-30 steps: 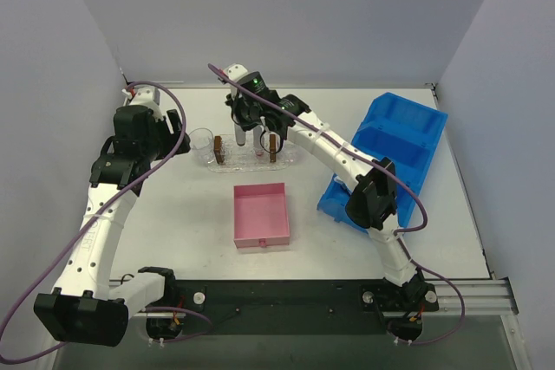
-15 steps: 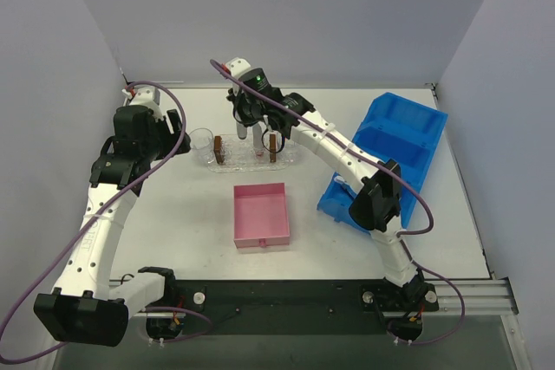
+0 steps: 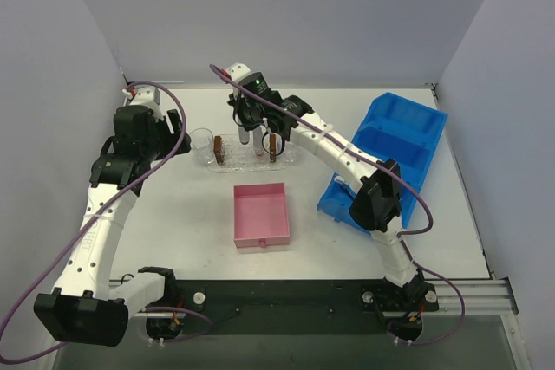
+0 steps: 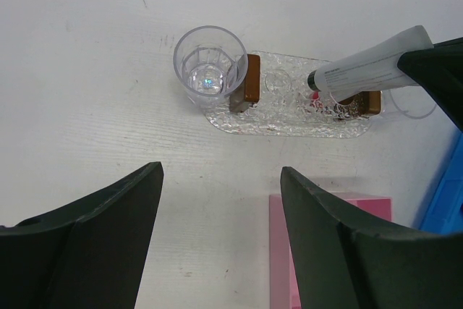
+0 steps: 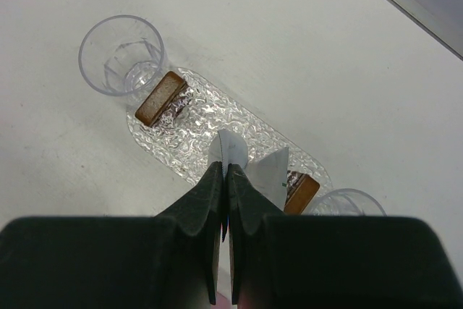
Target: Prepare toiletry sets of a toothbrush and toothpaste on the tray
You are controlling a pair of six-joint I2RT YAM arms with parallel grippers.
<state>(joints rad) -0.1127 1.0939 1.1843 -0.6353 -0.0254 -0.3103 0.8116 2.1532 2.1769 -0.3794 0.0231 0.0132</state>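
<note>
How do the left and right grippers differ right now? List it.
The left gripper is open and empty; the right gripper is shut on a toothpaste tube. The left gripper hangs apart from the tray; the right gripper is above it. Both face the tray.

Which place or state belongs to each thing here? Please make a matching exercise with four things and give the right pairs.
Things:
1 toothpaste
2 pink box
3 blue bin
4 left gripper

Places or states:
a open, holding nothing
b at the right side of the table
c clamped in the right gripper, over the tray
d on the near side of the tray

Pairs: 1-c, 2-d, 3-b, 4-a
</note>
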